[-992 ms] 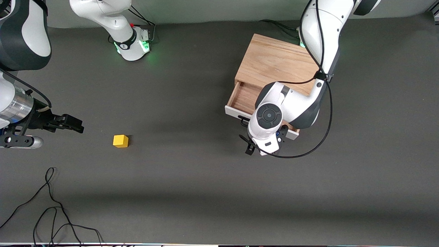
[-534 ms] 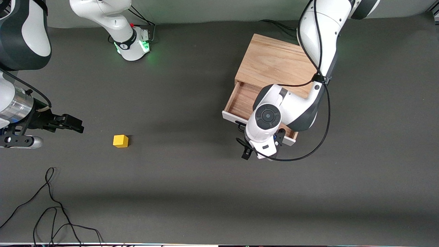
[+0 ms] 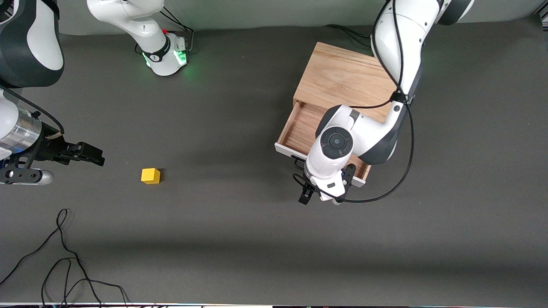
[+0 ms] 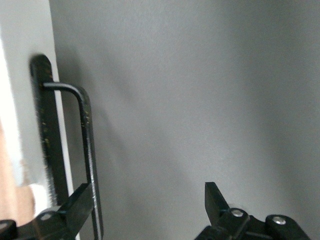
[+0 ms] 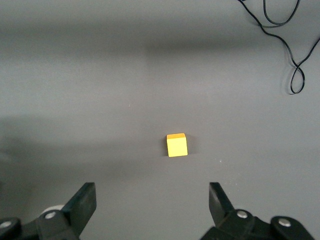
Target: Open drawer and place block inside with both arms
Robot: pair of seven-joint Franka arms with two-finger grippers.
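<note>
Drawer (image 3: 302, 128) part open — left gripper (image 4: 150, 205) spread at its handle (image 4: 87, 150); right gripper (image 5: 152, 202) waits spread above block (image 5: 177, 145)

Even overhead light, soft shadows, blurred left wrist view

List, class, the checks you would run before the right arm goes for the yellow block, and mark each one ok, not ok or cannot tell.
1. Drawer pulled out, brown interior showing: ok.
2. Left gripper off the handle: not ok; one finger hooks the bar.
3. Left arm out of the way above the drawer: not ok.
4. Right gripper open: ok.
5. Block alone on the table, nothing touching it: ok.
</note>
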